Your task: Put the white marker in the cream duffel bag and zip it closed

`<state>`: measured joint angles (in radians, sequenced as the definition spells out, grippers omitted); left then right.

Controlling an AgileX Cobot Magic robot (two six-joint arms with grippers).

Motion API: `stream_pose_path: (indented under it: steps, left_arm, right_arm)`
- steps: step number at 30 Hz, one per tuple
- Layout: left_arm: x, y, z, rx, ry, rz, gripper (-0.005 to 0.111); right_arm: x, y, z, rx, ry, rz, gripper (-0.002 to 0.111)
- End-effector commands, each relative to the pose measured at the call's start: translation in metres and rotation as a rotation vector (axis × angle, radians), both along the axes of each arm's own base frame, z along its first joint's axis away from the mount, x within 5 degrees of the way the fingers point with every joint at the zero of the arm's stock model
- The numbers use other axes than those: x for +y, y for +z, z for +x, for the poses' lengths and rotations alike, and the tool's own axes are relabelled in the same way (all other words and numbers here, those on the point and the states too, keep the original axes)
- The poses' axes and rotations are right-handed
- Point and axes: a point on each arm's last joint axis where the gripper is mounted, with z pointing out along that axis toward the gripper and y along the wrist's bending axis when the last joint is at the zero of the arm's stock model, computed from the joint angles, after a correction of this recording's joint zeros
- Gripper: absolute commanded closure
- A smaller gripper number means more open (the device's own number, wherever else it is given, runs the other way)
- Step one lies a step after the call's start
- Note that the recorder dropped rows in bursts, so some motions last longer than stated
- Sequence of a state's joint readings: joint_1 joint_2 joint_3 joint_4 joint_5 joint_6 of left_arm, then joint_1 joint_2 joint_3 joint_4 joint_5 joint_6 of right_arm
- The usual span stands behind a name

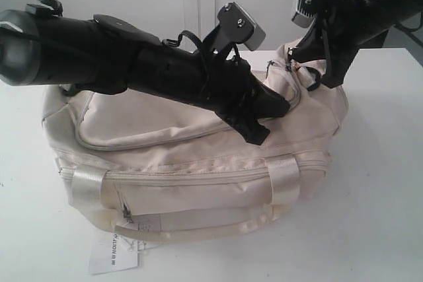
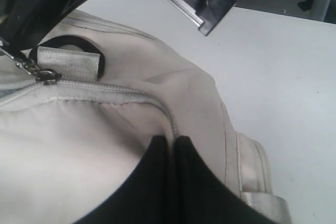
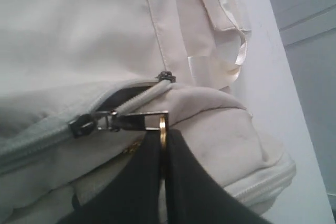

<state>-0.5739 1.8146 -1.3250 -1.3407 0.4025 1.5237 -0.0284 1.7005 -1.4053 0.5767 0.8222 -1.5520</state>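
Note:
The cream duffel bag (image 1: 198,156) lies on the white table. My left gripper (image 1: 268,120) reaches across its top; in the left wrist view the left gripper (image 2: 170,141) is shut, pinching the cream fabric at the zipper seam (image 2: 131,92). My right gripper (image 1: 299,64) is at the bag's right end. In the right wrist view the right gripper (image 3: 163,132) is shut on the gold ring of the zipper pull (image 3: 139,120), whose slider (image 3: 81,125) sits beside a short dark gap (image 3: 126,96) in the zip. The white marker is out of view.
A white paper tag (image 1: 114,255) hangs off the bag's front near the shiny handle (image 1: 198,230). A black strap ring (image 2: 68,43) and the same zip slider (image 2: 47,75) sit by the left gripper. The table's bare surface (image 1: 377,196) lies right of the bag.

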Motion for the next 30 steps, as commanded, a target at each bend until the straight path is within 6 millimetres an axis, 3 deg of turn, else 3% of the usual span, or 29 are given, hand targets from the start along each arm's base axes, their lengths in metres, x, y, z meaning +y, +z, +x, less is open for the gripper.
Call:
stream_pose_path:
  steps: [1, 10, 18, 22, 30]
  left_arm:
    - [-0.004, 0.007, -0.008, 0.017, -0.058, -0.033, 0.107]
    - [-0.004, 0.007, -0.008, 0.017, -0.058, -0.033, 0.107]
    - [-0.004, 0.007, -0.008, 0.017, -0.058, -0.033, 0.107]
    - [-0.004, 0.007, -0.008, 0.017, -0.058, -0.033, 0.107]
    - [-0.004, 0.007, -0.008, 0.017, -0.058, -0.033, 0.107]
  right_arm:
    - [-0.003, 0.010, 0.006, -0.085, -0.091, 0.038, 0.108]
    - [-0.007, 0.013, 0.012, -0.136, -0.173, 0.065, 0.108]
    - [-0.006, -0.001, 0.024, -0.105, -0.246, 0.159, 0.108]
    - [-0.010, -0.002, 0.033, -0.149, -0.357, 0.212, 0.108]
    - [-0.011, -0.003, 0.034, -0.135, -0.402, 0.257, 0.108]
